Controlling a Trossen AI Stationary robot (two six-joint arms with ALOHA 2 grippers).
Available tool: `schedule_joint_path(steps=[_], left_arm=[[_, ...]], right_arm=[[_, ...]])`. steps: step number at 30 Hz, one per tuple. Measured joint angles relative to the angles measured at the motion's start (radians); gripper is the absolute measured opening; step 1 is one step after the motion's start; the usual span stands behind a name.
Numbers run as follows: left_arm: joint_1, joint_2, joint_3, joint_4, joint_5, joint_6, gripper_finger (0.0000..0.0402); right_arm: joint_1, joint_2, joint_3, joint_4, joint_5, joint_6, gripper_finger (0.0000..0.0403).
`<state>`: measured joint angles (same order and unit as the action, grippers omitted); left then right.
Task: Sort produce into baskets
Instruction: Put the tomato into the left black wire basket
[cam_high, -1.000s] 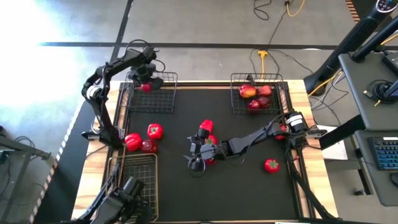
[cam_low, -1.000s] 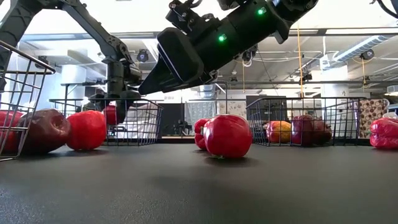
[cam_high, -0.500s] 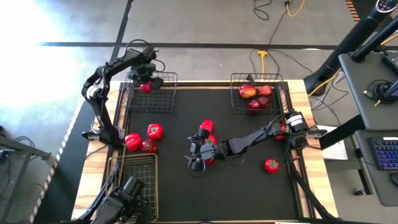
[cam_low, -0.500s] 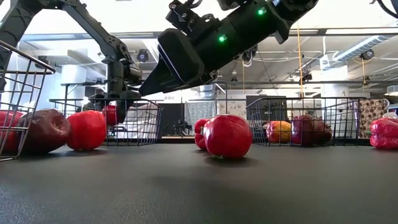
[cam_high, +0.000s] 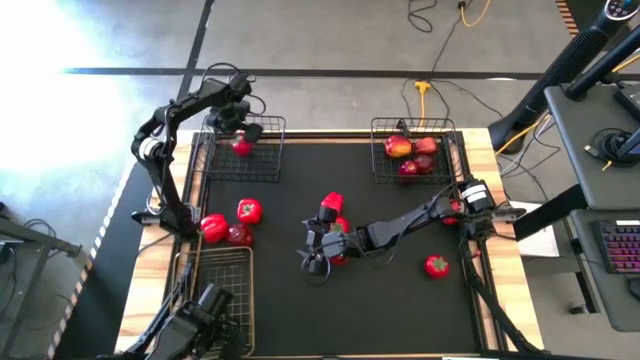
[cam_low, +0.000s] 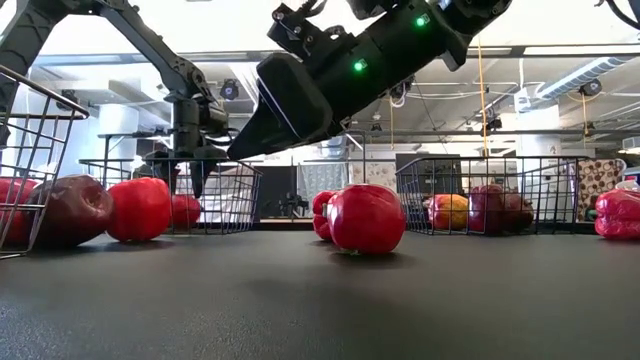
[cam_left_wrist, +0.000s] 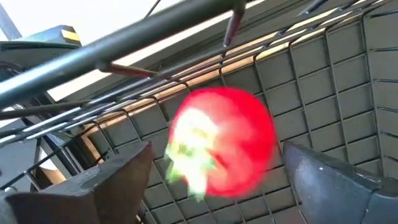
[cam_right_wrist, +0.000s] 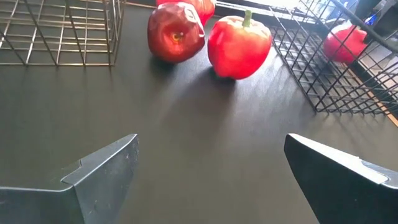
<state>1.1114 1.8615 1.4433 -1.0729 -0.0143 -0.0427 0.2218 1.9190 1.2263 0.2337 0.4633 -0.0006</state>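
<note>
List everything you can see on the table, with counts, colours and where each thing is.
Baskets: three, black wire, two at far corners, one near left.
Tomato: one, red, in far-left basket.
Apples: about four, red and yellowish, in far-right basket.
Left produce: three, red, mat's left edge.
Centre produce: about three, red, mid-mat.
Right produce: two, red, mat's right side.
Mat: one, black, covering table.
Left hand: open, over far-left basket.
Right hand: open, low by centre produce.
</note>
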Motion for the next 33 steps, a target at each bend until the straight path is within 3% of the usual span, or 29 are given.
schedule_joint_path(steps=[7,16,20,27,33], left_arm=[[-0.001,-0.028,0.0,-0.001,-0.001,0.008,0.0347],[-0.083,-0.189,0.0,-0.013,0.005,0.005,0.0347],[-0.192,-0.27,-0.009,0.018,0.005,0.007,0.0347],[-0.478,-0.389,-0.147,0.219,0.007,0.087,0.0347],[-0.705,-0.448,-0.327,0.45,0.008,0.136,0.0347]], right_arm=[[0.0,0.0,0.0,0.0,0.008,-0.012,0.0393],[0.0,0.0,0.0,-0.049,0.04,-0.026,0.0393],[0.0,-0.003,0.0,-0.098,0.143,-0.037,0.0393],[0.031,-0.088,0.0,-0.459,0.435,0.143,0.0393],[0.061,-0.133,-0.022,-0.576,0.49,0.246,0.0393]])
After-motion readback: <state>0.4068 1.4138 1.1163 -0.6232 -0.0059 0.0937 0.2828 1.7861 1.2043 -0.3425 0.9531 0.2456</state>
